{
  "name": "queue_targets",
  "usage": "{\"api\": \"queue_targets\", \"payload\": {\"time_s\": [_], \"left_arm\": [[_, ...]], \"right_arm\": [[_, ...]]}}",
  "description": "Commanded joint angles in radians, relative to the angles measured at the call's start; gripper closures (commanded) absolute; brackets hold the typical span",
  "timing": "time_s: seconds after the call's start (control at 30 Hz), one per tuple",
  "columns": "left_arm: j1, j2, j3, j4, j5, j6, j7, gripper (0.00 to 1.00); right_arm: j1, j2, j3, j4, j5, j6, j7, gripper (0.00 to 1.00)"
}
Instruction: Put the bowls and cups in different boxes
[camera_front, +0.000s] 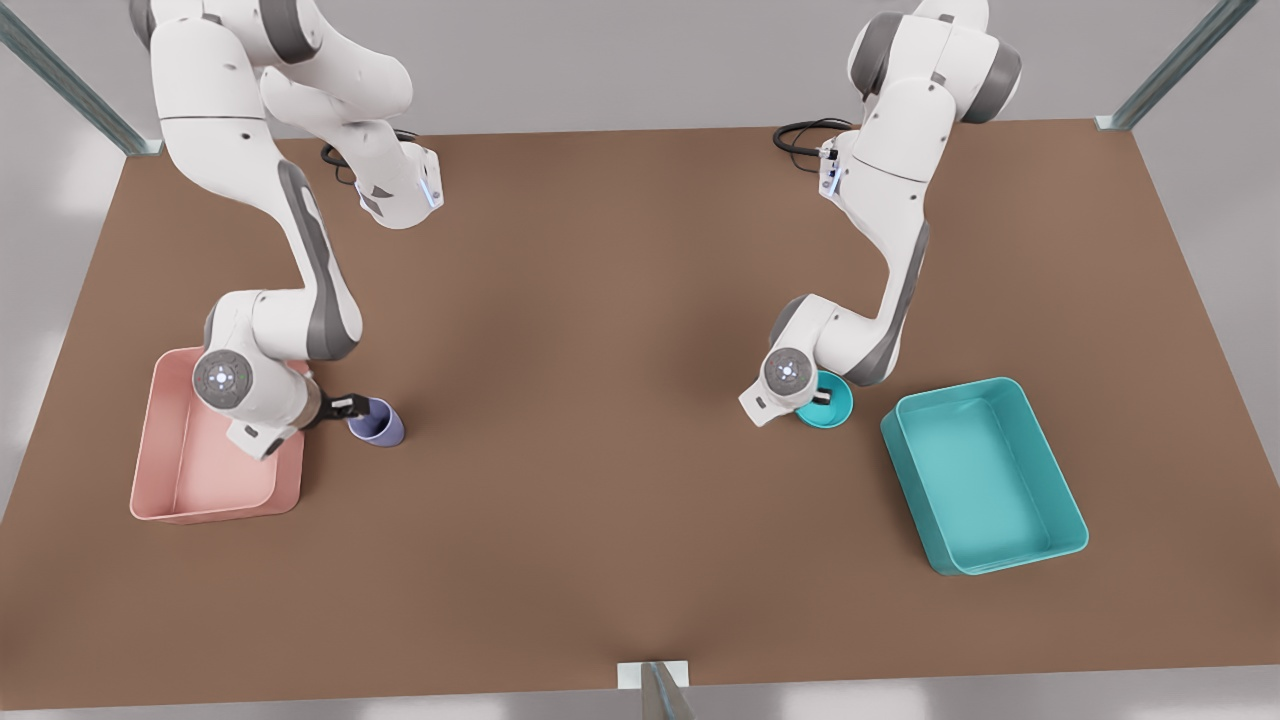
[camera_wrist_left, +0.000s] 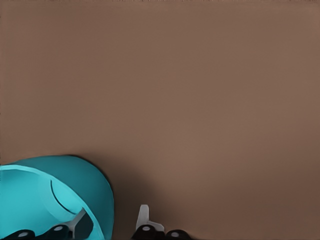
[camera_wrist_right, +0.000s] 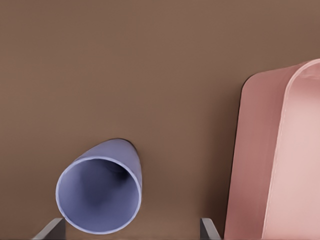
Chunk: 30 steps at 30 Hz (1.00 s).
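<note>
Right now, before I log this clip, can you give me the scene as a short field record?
cup: lavender cup on the table, beside the pink box, not in it
bowl: teal bowl on the table, near the teal box, not in it
right tool: right tool at the cup, fingers open either side
left tool: left tool open, straddling the bowl's wall
boxes: both hold nothing
</note>
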Motion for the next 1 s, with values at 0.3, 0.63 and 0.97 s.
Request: {"api": "queue_targets", "payload": {"time_s": [0.3, 0.63, 0.97], "left_arm": [[0.024, -0.216, 0.058, 0.111, 0.025, -0.209, -0.100, 0.79], [0.395, -0.050, 0.060, 0.329, 0.025, -0.149, 0.032, 0.79], [0.411, 0.097, 0.060, 0.318, 0.022, -0.097, 0.031, 0.77]], "right_arm": [[-0.009, 0.083, 0.000, -0.050, 0.013, 0.254, -0.065, 0.00], [-0.027, 0.124, 0.000, -0.085, 0.010, 0.303, -0.074, 0.05], [-0.015, 0.127, 0.020, -0.010, 0.010, 0.221, -0.106, 0.79]]}}
